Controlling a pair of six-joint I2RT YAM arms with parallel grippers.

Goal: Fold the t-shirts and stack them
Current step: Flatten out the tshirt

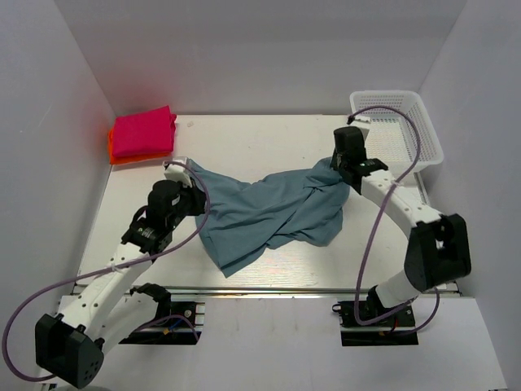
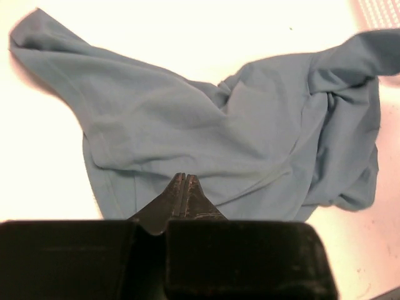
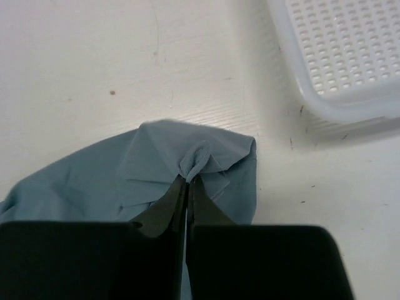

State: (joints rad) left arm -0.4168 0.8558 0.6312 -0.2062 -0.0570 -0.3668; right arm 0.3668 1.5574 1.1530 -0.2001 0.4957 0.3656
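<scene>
The teal-blue t-shirt (image 1: 269, 213) lies crumpled across the middle of the table. My right gripper (image 1: 339, 171) is shut on a small bunch of its far right corner; in the right wrist view the pinched cloth (image 3: 199, 159) pokes out just past the gripper (image 3: 187, 181). My left gripper (image 1: 198, 202) is shut at the shirt's left edge. In the left wrist view its tips (image 2: 185, 178) lie over the shirt (image 2: 237, 125), and no cloth shows between them. The folded magenta-pink t-shirt (image 1: 144, 130) lies on the folded orange-red one (image 1: 122, 155) at the far left corner.
A white mesh basket (image 1: 431, 138) stands at the far right corner, just behind my right gripper. It also shows in the right wrist view (image 3: 337, 56) and the left wrist view (image 2: 381, 9). White walls enclose the table on three sides.
</scene>
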